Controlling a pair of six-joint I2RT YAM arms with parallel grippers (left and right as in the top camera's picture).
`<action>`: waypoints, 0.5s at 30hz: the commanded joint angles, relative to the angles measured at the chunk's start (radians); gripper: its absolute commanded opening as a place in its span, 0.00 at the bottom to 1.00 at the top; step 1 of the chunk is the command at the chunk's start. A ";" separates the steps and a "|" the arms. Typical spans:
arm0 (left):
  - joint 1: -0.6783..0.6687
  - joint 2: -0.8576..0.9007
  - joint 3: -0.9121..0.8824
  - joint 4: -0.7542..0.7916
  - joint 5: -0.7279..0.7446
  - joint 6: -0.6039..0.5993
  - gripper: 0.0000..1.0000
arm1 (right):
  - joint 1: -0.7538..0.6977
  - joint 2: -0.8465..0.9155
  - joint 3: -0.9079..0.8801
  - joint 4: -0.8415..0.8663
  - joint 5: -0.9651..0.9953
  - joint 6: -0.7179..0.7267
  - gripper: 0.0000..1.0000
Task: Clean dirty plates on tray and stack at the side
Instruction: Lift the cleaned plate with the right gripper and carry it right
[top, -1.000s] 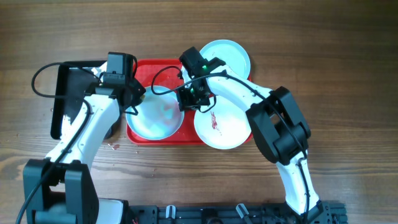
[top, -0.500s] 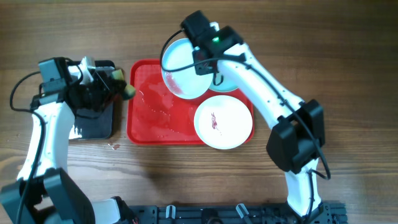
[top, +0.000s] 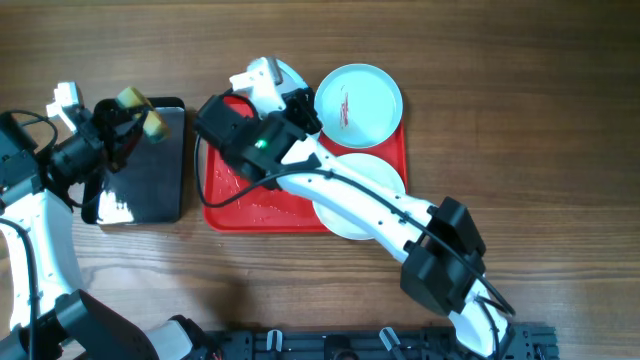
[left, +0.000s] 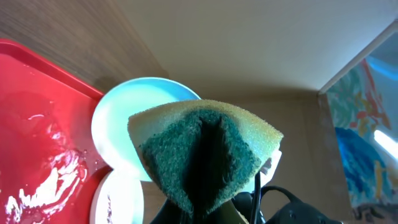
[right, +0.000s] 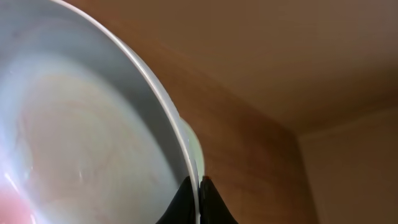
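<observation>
A wooden surface (top: 520, 120) seen from above, with a red tray (top: 228, 205) at its centre, wet and streaked. A black tray (top: 160, 170) lies just beside the tray's left rim.

Your right arm (top: 380, 205) crosses the tray from its near right corner to its far left corner. There the right fingers (right: 181, 204) are clamped together on the rim of the held plate (right: 81, 124), which hangs tilted above that corner. The wrist view shows the plate running away from the fingers to the left, with its hollow face to the camera and no strong red smear on it.

A pale aqua plate (top: 358, 97) with a red smear sits at the tray's far right corner and overlaps the far rim. Whether it rests on the rim cannot be told. A white plate (top: 380, 172) lies on the tray's right half, partly hidden under the right arm.

Your left fingers (top: 112, 135) hover left of the tray over the black tray, closed on a yellow sponge (left: 205, 155) whose green scouring side faces the camera.

The held plate looks ready to be set down beside the tray. The right arm carries it, so that move is yours on that side. Both remaining plates lie on the tray's right half, well apart from the sponge.
</observation>
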 joint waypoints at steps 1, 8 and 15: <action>0.006 -0.016 0.011 0.003 0.052 -0.010 0.04 | 0.018 -0.035 0.028 0.034 0.143 -0.076 0.04; 0.006 -0.016 0.011 -0.008 0.048 -0.006 0.04 | 0.017 -0.035 0.028 0.053 0.117 -0.082 0.05; 0.006 -0.016 0.011 -0.009 0.037 0.030 0.04 | -0.031 -0.035 0.028 0.001 -0.207 -0.148 0.04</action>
